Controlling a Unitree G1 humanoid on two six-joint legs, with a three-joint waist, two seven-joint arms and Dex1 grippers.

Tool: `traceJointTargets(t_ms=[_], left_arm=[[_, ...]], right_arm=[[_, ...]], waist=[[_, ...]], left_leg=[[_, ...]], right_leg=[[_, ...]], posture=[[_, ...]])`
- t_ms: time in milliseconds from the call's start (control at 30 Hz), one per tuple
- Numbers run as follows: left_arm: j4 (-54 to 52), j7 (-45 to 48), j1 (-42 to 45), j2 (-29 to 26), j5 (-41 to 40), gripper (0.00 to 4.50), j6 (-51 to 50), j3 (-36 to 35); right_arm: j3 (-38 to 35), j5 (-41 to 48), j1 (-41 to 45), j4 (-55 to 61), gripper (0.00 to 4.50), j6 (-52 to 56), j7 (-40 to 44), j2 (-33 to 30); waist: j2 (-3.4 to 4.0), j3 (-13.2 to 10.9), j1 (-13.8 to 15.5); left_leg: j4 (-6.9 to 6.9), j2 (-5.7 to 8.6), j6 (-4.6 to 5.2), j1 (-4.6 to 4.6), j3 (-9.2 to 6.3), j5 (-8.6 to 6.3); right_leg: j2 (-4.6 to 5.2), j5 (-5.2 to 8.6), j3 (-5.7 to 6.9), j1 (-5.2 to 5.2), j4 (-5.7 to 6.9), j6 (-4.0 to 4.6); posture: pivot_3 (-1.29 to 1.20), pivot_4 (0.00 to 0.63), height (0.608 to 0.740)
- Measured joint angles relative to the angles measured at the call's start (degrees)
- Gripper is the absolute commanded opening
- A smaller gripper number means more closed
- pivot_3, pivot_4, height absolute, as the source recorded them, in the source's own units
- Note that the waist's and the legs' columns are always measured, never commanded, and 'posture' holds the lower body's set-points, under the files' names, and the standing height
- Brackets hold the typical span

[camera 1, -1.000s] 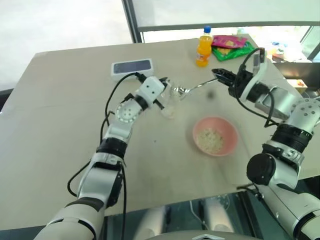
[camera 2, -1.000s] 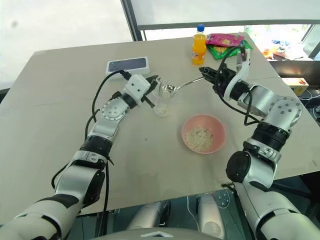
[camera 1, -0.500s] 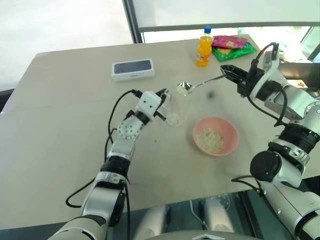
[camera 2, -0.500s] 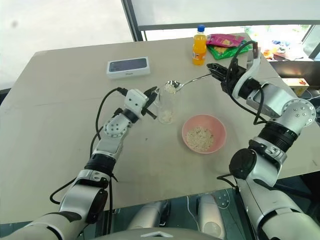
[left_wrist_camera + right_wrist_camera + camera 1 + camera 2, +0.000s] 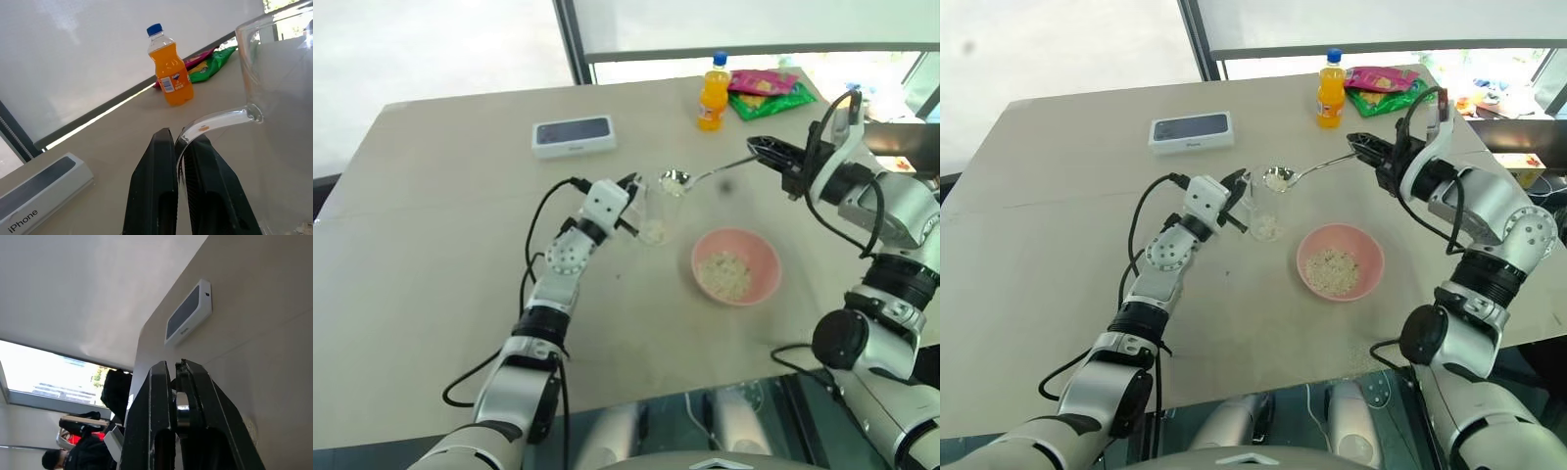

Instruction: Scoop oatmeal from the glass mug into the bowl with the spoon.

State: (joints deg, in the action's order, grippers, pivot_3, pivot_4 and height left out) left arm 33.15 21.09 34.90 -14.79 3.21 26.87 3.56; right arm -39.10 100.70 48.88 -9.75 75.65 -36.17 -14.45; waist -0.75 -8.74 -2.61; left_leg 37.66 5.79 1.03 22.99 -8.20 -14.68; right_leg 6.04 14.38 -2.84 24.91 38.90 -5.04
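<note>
My right arm reaches in over the table (image 5: 1058,196), its gripper (image 5: 1359,144) clamped on the spoon (image 5: 1307,170), which lies nearly level, oat-filled end over the glass mug (image 5: 1266,211). My left gripper (image 5: 177,147) pinches the mug's handle. The pink bowl (image 5: 1340,261) sits nearby.

Glass mug (image 5: 1264,213) stands on the desk (image 5: 1058,245), left of the bowl (image 5: 1340,261). Spoon (image 5: 1307,170) hangs above the mug, carrying oatmeal (image 5: 1275,180). Phone box (image 5: 1192,130) lies behind the mug; bottle (image 5: 1330,90) and packets (image 5: 1383,88) lie at the far edge.
</note>
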Motion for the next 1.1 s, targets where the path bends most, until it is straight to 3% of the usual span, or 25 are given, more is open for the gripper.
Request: traceJointTargets(t_ms=[167, 400, 867, 1100], left_arm=[[0.9, 0.1, 0.2, 0.1, 0.0, 0.05, 1.2, 0.3], [2.1, 0.4, 0.6, 0.1, 0.0, 0.05, 2.5, 0.5], [5.7, 1.6, 1.9, -0.6, -0.1, 0.05, 5.4, 0.9], [8.6, 1.8, 3.2, -0.6, -0.1, 0.05, 7.2, 0.9]], right_arm=[[3.1, 9.9, -3.5, 4.3, 0.00, -9.4, -8.4, -2.7], [3.1, 10.3, -6.6, 10.6, 0.00, -11.0, -8.8, -2.9], [2.0, 10.3, -25.4, 20.5, 0.00, -11.4, 1.9, -9.9], [3.5, 10.3, -33.4, 23.4, 0.00, -11.2, 10.9, -20.3]], waist=[[0.00, 0.0, 0.0], [0.00, 0.0, 0.1], [0.01, 0.0, 0.2], [0.03, 0.1, 0.2]], left_leg=[[0.01, 0.00, 0.01, -0.02, 0.03, 0.00], [0.01, -0.01, 0.03, -0.05, 0.01, 0.00], [0.06, -0.01, 0.28, -0.20, 0.01, -0.14], [0.22, -0.01, 0.31, -0.25, 0.05, -0.16]], right_leg=[[-0.02, 0.00, 0.00, -0.03, 0.00, -0.01], [-0.04, -0.01, 0.02, -0.08, -0.01, -0.02], [-0.07, -0.03, 0.03, -0.27, -0.03, -0.07], [-0.09, -0.07, 0.00, -0.38, -0.02, -0.14]], posture=[[0.00, 0.150, 0.740], [0.00, 0.150, 0.740], [0.00, 0.150, 0.740], [0.00, 0.150, 0.740]])
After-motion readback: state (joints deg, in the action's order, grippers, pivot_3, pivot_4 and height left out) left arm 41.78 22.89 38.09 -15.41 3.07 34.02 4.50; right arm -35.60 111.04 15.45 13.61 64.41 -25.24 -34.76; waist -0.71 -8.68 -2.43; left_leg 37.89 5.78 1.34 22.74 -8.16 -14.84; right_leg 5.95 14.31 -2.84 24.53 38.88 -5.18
